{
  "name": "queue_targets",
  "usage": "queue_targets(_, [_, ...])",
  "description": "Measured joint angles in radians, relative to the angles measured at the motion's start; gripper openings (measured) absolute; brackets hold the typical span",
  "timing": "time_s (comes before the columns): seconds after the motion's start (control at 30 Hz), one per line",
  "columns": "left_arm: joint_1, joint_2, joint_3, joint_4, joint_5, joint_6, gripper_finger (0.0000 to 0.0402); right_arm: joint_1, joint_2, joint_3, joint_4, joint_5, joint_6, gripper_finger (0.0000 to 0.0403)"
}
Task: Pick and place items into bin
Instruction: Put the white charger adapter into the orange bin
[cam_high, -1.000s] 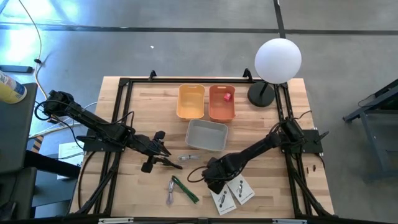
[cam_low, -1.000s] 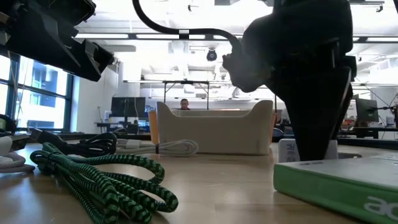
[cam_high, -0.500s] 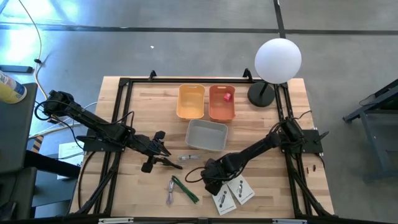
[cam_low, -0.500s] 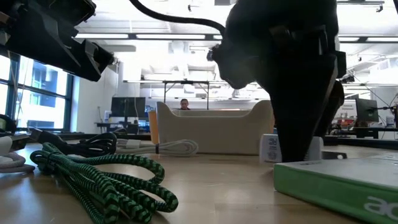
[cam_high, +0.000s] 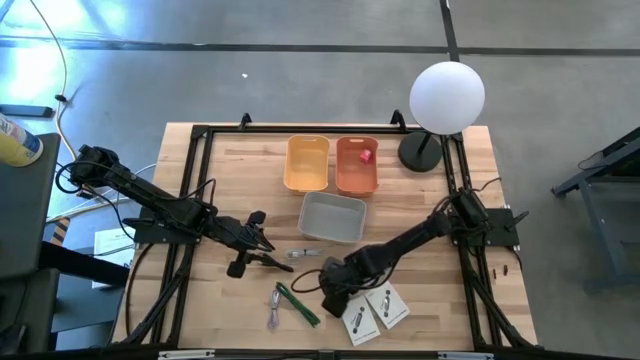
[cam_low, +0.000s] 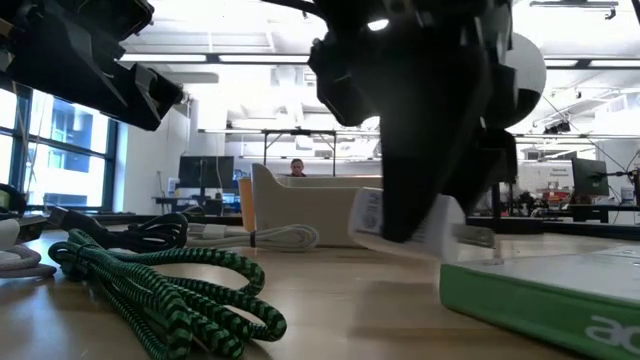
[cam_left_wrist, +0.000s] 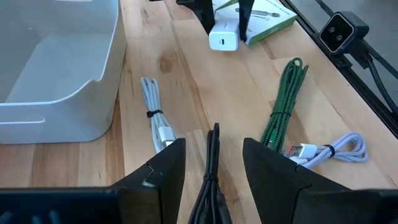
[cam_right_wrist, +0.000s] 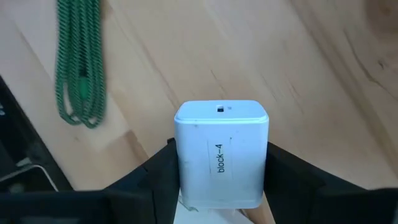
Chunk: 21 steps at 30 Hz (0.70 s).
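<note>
Between the right end effector (cam_right_wrist: 221, 186) fingers sits a white charger block (cam_right_wrist: 221, 152), clamped on both sides and lifted a little off the surface (cam_high: 420, 200) near the front edge; the low view shows it tilted in the air. A small sticker on its face reads "block-4", with a small dark port above it. Just beside it, toward the front edge, lie two flat packets (cam_high: 372, 310), white on top with dark marks and green along the side; pale lettering on the green side in the low view is only partly readable.

Farther toward the left edge, the left end effector (cam_left_wrist: 211, 165) hangs well above the surface with its fingers parted over a black cable (cam_left_wrist: 211, 180), not visibly closed on it. A white bundled cable (cam_left_wrist: 155, 118) lies next to the grey bin (cam_high: 333, 217), which stands mid-surface. A green braided cable (cam_left_wrist: 283, 118) and a second pale cable (cam_left_wrist: 329, 149) lie near the front edge.

Toward the back edge stand a yellow bin (cam_high: 307, 163) and an orange bin (cam_high: 357, 170) holding a red cube (cam_high: 366, 155). A globe lamp (cam_high: 447, 98) stands at the back right corner. Beyond the light wooden surface, the low view shows an office with ceiling lights, monitors and a person far off.
</note>
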Motion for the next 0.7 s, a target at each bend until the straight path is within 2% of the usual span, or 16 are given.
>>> queue_targets(0.2, [0.0, 0.0, 0.0, 0.0, 0.022, -0.001, 0.015, -0.01, -0.014, 0.0, 0.033, 0.007, -0.021, 0.019])
queue_targets(0.4, [0.0, 0.0, 0.0, 0.0, 0.026, -0.001, 0.015, -0.037, -0.074, 0.0, 0.038, 0.045, -0.087, 0.0182])
queue_targets(0.7, [0.0, 0.0, 0.0, -0.001, 0.026, -0.003, 0.015, -0.082, -0.158, 0.0, 0.055, 0.046, -0.184, 0.019])
